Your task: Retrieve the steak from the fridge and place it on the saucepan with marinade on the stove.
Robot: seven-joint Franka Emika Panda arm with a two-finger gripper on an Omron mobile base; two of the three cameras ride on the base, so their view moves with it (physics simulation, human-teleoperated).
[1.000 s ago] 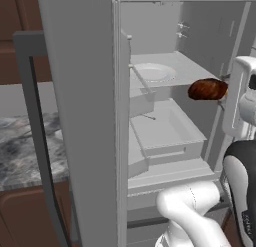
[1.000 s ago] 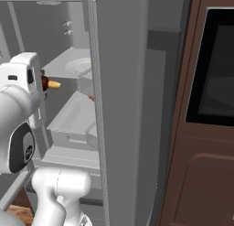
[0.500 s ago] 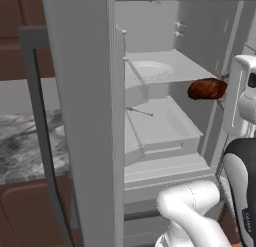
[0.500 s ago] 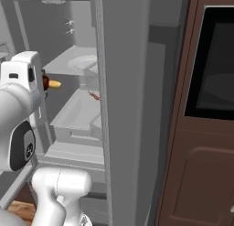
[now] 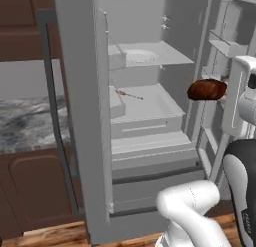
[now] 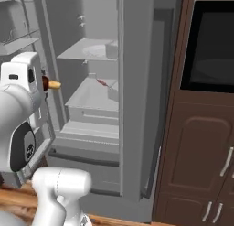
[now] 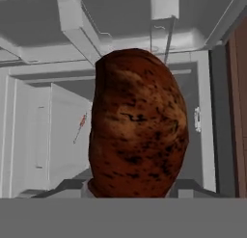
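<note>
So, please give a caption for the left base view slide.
Steak carried at the arm's tool, outside the open fridge, clear of its shelves.

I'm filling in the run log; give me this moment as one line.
stage: carry | gripper: shut on steak | steak: held in the air, outside the fridge | fridge: doors open | saucepan: steak not yet placed

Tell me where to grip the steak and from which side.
Grip the steak across its narrow width at one end of the oval, coming in square to its long axis, as the gripper has it now in front of the open fridge. The broad flat faces suit the fingers.
</note>
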